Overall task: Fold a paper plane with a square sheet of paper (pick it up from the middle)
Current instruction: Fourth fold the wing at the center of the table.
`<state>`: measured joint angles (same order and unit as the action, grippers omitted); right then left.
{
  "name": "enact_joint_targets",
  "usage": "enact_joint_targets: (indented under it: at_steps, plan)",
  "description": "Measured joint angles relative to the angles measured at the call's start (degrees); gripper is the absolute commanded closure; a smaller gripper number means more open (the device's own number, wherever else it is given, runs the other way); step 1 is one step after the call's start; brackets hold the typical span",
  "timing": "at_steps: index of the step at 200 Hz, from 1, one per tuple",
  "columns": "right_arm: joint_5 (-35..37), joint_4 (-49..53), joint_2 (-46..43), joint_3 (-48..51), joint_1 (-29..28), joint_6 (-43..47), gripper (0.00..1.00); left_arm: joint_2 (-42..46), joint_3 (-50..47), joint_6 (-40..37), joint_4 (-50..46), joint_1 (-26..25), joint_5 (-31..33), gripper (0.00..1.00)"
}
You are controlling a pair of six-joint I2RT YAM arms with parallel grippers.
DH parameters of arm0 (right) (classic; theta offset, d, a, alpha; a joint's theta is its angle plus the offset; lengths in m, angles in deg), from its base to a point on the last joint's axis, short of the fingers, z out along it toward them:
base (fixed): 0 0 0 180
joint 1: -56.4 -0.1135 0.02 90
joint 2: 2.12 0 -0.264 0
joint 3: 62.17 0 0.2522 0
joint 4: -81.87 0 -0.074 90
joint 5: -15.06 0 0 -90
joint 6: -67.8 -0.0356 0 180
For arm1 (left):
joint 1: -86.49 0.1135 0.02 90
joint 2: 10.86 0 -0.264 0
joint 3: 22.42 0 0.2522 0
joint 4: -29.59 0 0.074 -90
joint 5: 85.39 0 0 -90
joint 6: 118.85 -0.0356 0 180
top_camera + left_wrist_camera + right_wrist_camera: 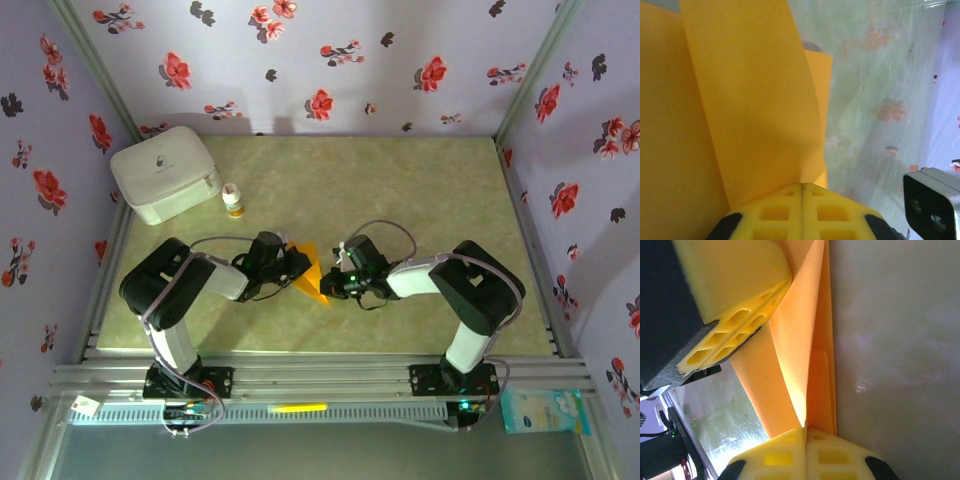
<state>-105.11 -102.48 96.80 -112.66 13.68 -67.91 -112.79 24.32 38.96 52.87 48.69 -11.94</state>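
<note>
Square sheet of paper (312,272) clamped from both sides, near the middle of the table.
The end effectors hide much of it from above, and its layers cannot be counted. It is bright orange, creased and angular, with one flap raised. Both arms bend inward. The left end effector (801,187) and the right end effector (805,430) each pinch an edge.

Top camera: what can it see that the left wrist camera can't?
From the top: the white box, the bottle beside it, the left arm, the right arm, and the right tool shut on the paper. From the left wrist: a close look at the left tool, its yellow fingers pressed shut on the paper's folded layers. Both: the orange paper and the green table.
</note>
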Motion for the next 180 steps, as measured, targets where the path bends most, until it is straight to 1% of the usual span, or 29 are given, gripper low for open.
enact_joint_targets:
  at_steps: [44,140,180]
  plan:
    - [0.00,0.04,0.02,-0.04,0.00,0.00,0.96,0.55,0.02,-0.04,-1.11,0.00,0.28,1.00]
    - [-0.52,0.48,-0.33,-0.20,0.04,-1.03,0.87,0.68,0.61,-0.04,-2.69,0.00,0.35,1.00]
    - [-0.96,0.57,-0.52,-0.20,0.04,-1.01,0.87,0.68,0.44,-0.02,-2.34,0.00,0.35,1.00]
